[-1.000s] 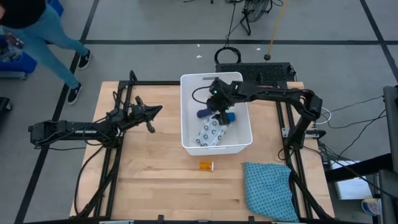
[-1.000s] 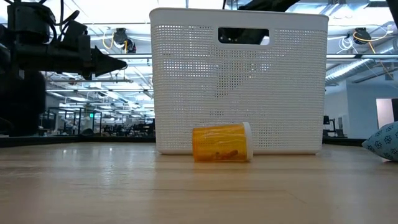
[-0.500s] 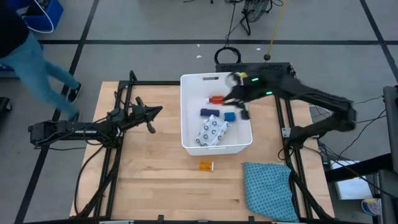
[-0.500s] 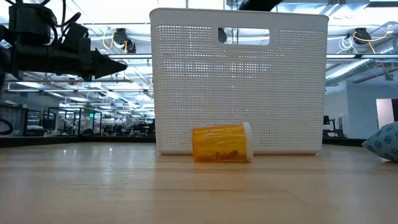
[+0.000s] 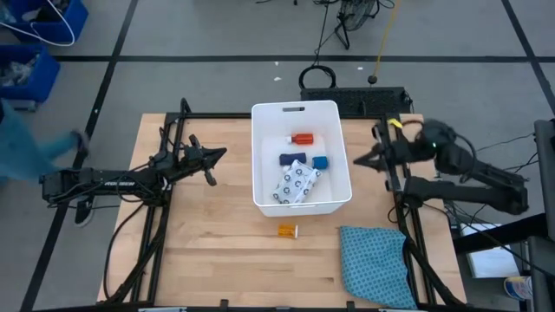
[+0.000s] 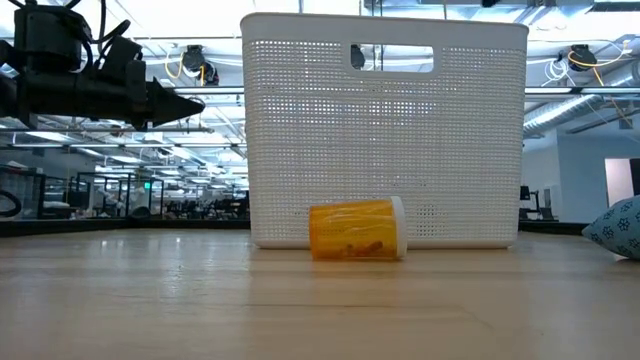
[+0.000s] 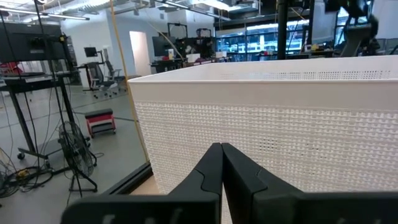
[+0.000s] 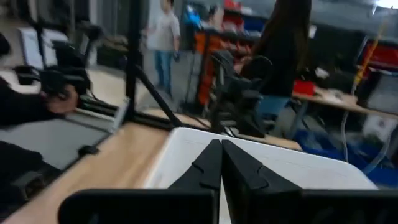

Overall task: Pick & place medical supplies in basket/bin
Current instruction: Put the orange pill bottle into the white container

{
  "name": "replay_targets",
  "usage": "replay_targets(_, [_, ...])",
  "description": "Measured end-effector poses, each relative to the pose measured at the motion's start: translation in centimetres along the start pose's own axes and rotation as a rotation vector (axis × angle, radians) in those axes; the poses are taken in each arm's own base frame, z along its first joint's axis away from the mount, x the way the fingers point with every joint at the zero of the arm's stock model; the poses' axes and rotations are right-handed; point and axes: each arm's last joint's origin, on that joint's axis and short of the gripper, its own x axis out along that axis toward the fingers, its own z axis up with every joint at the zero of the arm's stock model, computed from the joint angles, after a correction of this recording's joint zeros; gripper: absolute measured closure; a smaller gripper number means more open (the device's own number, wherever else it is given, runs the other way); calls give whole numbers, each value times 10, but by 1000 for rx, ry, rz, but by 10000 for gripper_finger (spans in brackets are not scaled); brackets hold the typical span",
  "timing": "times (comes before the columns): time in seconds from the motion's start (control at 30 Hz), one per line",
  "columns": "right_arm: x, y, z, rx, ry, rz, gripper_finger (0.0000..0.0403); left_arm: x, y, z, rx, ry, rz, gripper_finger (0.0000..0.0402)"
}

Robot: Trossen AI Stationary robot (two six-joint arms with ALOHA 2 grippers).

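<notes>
The white basket [image 5: 260,130] stands at the table's far middle. In it lie an orange pill bottle [image 5: 302,139], a dark blue bar [image 5: 289,158], a small blue cube [image 5: 320,162] and a white patterned packet [image 5: 295,182]. Another orange pill bottle [image 5: 287,230] lies on its side on the table just in front of the basket [image 6: 385,130]. My right gripper [image 5: 357,161] hangs shut and empty, just right of the basket and raised. My left gripper [image 5: 217,156] hovers shut and empty to the left, pointing at the basket wall [image 7: 280,118].
A teal patterned cloth [image 5: 375,264] lies at the near right corner. Black frame rails run along the table's left and right sides. Bare wood spreads across the near left. A person [image 5: 26,147] passes on the floor beyond the left edge.
My right gripper has risen out of the basket and drawn back toward the table's right edge, tipping from pointing down to level, and has shut empty. An orange pill bottle that it hid before now shows lying in the basket's far part.
</notes>
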Motion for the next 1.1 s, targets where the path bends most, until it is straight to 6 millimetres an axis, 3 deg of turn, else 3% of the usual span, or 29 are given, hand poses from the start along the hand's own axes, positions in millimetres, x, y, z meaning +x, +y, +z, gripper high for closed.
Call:
replay_targets(0.37, [-29, 27, -65, 103, -125, -120, 402, 0, 0, 0, 0, 3, 0, 394])
replay_targets(0.8, [-15, 32, -131, 149, -272, -113, 403, 0, 0, 0, -4, 2, 2, 394])
replay_targets(0.9, [-16, 35, -140, 144, -348, -107, 403, 0, 0, 0, -4, 2, 2, 394])
replay_targets(1.1, [-19, 36, -134, 109, -429, -84, 403, 0, 0, -2, 2, 19, 6, 394])
